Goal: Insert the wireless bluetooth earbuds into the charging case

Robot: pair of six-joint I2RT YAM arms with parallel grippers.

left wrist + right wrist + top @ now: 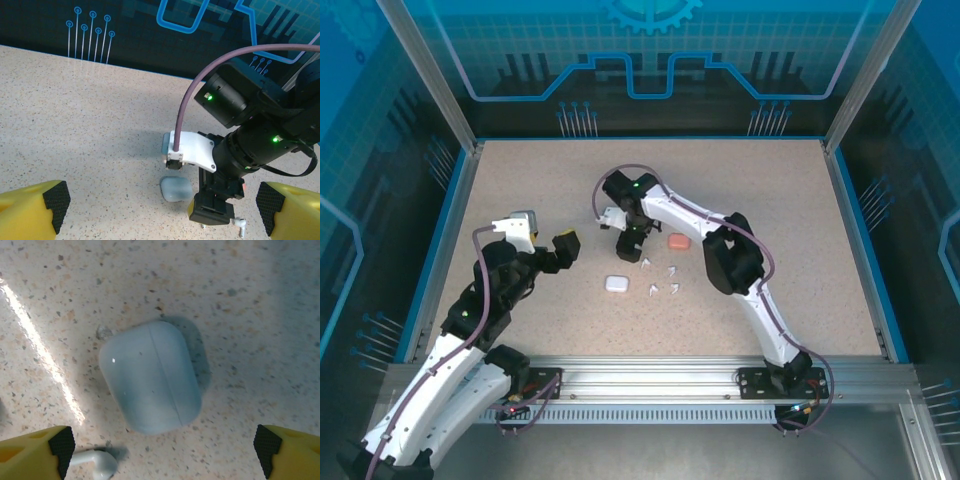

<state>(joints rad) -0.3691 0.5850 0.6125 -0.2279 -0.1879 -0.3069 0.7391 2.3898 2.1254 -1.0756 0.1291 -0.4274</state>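
Note:
A closed pale-blue charging case (pixel 150 376) lies on the speckled table, directly below my right gripper (pixel 160 455), whose yellow fingers (pixel 35 452) stand wide apart on either side of it, open and holding nothing. One white earbud (pixel 95 462) lies just beside the case. From above, the right gripper (pixel 632 240) points down at mid-table with several white earbuds (pixel 671 271) scattered to its right. My left gripper (pixel 546 232) hovers open to the left, facing the blue case (pixel 176 189) and an earbud (pixel 241 224). No salmon-pink earbuds are in view.
A white case (pixel 617 284) lies in front of the right gripper and a salmon-pink case (pixel 676 242) to its right. A second pale-blue object (pixel 166 143) sits partly hidden behind the right wrist's white mount. Blue walls (pixel 460 210) border the table.

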